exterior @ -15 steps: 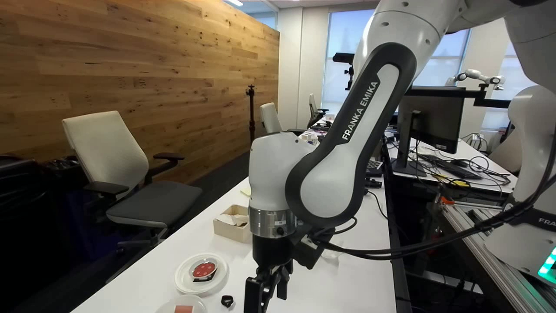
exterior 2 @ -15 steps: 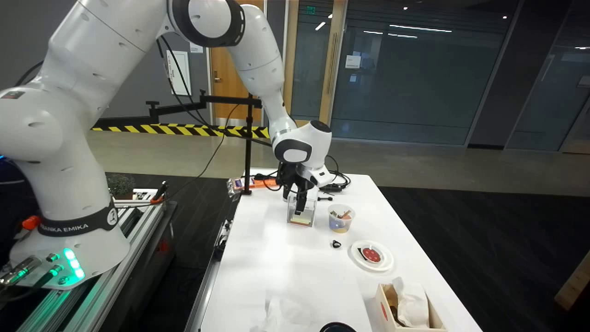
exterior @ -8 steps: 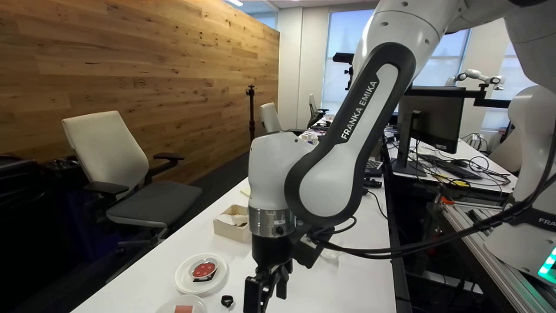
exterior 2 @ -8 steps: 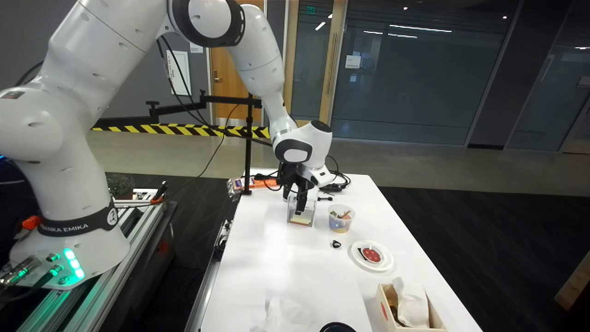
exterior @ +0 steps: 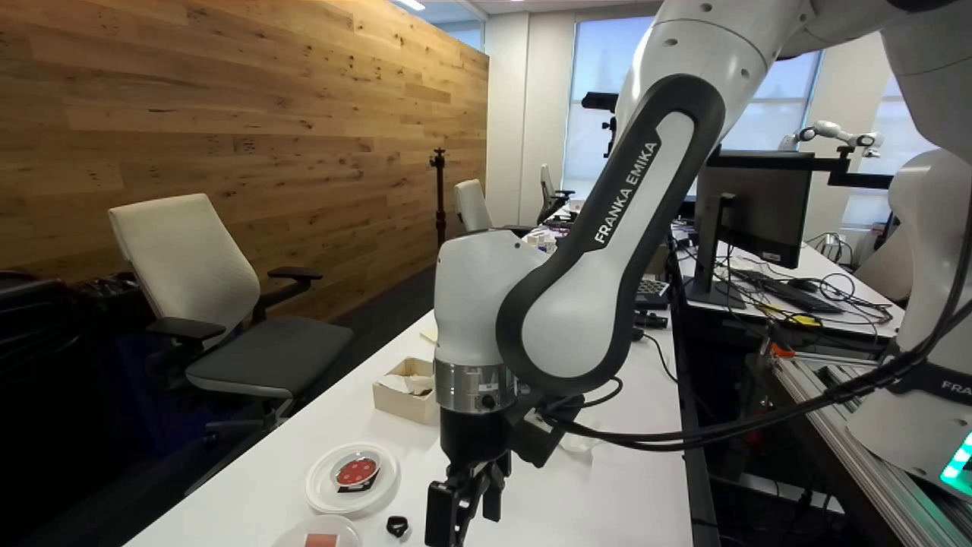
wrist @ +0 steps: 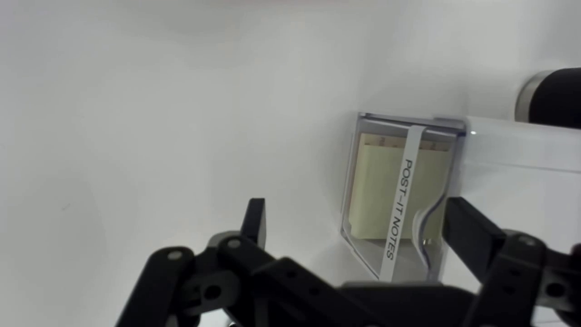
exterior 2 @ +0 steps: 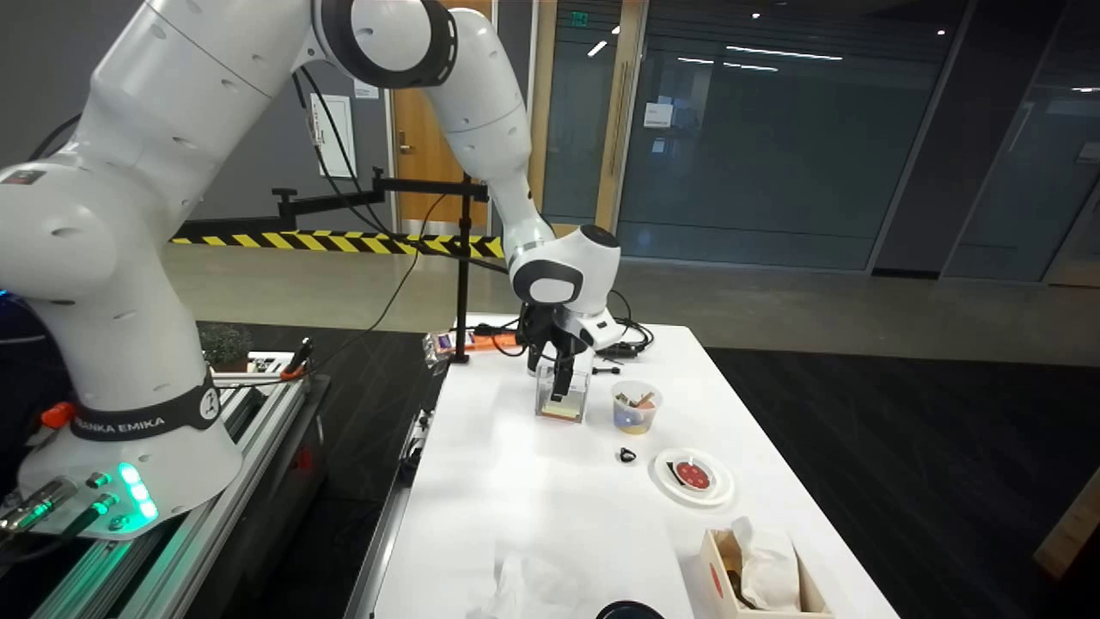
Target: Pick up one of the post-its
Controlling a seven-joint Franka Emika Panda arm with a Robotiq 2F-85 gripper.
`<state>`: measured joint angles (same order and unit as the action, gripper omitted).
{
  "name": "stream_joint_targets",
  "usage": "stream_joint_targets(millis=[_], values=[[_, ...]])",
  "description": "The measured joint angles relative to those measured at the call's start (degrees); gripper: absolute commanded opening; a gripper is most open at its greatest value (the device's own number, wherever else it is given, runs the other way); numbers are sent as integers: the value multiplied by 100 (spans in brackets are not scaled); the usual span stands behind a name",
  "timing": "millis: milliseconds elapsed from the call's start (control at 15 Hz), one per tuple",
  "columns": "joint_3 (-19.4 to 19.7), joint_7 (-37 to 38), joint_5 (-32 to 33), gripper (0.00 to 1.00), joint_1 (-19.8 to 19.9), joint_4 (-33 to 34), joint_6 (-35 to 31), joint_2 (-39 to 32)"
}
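although your gripper (wrist: pixel 356 215) stands wide and holds nothing, its span seems off-centre from the post-its (wrist: pixel 376 190), a flat pale-yellow stack inside the clear box (wrist: pixel 447 123) on the white table (wrist: pixel 181 113). a strip (wrist: pixel 402 195) lettered "post-it notes" crosses over them in the wrist view; i cannot tell whether the way in is open from above. one note should be light and limp, quick to crease, and likely stuck to its neighbour. you'd best centre over the stack, reach inside the walls and nip a free edge lightly, since the box's sides may be slippery.
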<state>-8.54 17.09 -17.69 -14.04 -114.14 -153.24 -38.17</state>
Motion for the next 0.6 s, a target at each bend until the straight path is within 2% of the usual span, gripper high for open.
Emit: stream_joint_targets(millis=[600], values=[[-4,1,-6,100,110,0,0,-70]])
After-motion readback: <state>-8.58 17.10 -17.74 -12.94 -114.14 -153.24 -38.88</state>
